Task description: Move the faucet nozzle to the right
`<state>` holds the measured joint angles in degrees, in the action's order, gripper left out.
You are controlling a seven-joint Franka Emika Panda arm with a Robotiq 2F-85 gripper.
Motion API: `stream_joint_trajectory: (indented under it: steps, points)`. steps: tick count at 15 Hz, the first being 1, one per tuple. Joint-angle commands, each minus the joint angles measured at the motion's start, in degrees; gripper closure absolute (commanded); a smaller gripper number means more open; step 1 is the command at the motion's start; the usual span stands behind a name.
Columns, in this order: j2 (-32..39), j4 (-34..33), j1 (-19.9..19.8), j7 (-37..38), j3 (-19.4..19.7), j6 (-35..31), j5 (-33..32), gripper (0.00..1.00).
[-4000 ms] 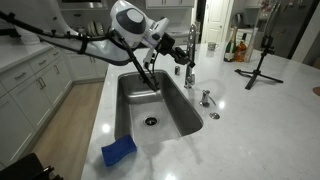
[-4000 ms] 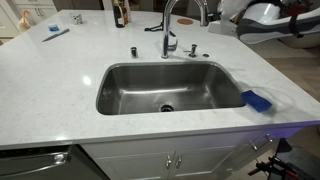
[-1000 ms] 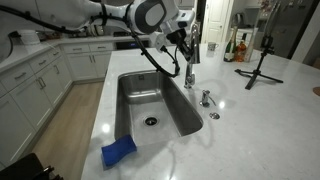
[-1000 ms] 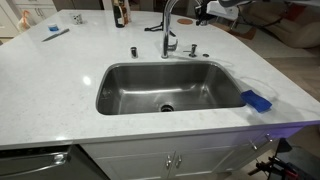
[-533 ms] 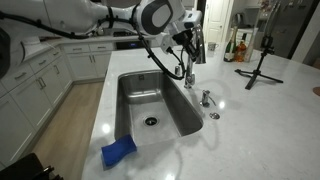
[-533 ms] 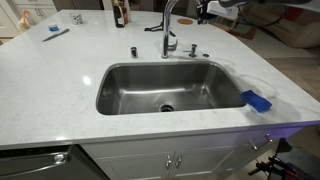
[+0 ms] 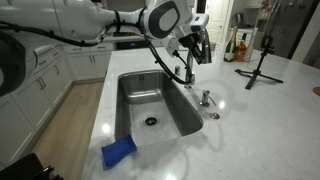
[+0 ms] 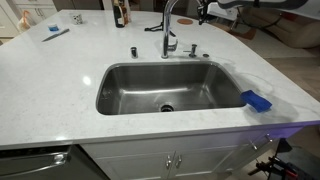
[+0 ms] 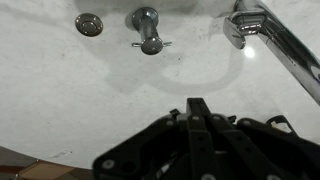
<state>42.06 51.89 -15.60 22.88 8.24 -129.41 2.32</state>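
- In an exterior view, I see the gripper [image 7: 199,48] at the end of the white arm [image 7: 90,18]. It is high above the worktop [image 7: 260,110] and just beside the upper part of the faucet nozzle [image 7: 188,68]. Whether they touch, I cannot tell from here.
- The faucet nozzle stands at the rim of the steel sink [image 7: 130,95]. Near its foot are a short chrome soap dispenser stub [image 7: 205,97] and a round cap [image 7: 213,115]. A blue sponge [image 7: 118,151] lies at the near corner of the sink. A black tripod [image 7: 262,62] stands well apart on the worktop.
- In an exterior view from the front of the sink [image 8: 120,85], the faucet nozzle [image 8: 168,20] rises behind the basin and its arch bends toward the picture's right. The gripper [image 8: 204,11] is dark and small at the top edge, just beside the end of the arch. The blue sponge [image 8: 258,100] rests at the right end of the sink.
- In the wrist view, the gripper [image 9: 197,105] comes in from the bottom. Its two fingers are pressed together to one narrow tip, so it is clenched and holds nothing. The chrome tube of the faucet nozzle [image 9: 275,45] crosses the top right corner, apart from the fingertips. The soap dispenser stub [image 9: 147,28] and the round cap [image 9: 89,24] sit at the top.
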Motion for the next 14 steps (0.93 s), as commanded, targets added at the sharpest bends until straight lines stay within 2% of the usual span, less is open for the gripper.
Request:
stream_joint_trajectory:
  steps: [1, 4, 9, 13, 14]
  points:
    - [-0.19, -2.25, -1.76, -3.34, -3.65, 9.03, 4.1, 1.0]
    - [-2.6, -0.34, -1.97, -7.66, -6.76, 17.61, 6.3, 1.0]
    - [-7.66, 1.88, -1.68, -11.58, -10.03, 30.77, 6.44, 1.0]
    - [-12.2, 3.16, -1.35, -12.99, -11.64, 40.58, 5.7, 1.0]
    - [-13.27, 3.65, -1.11, -13.18, -11.74, 42.18, 5.34, 0.96]
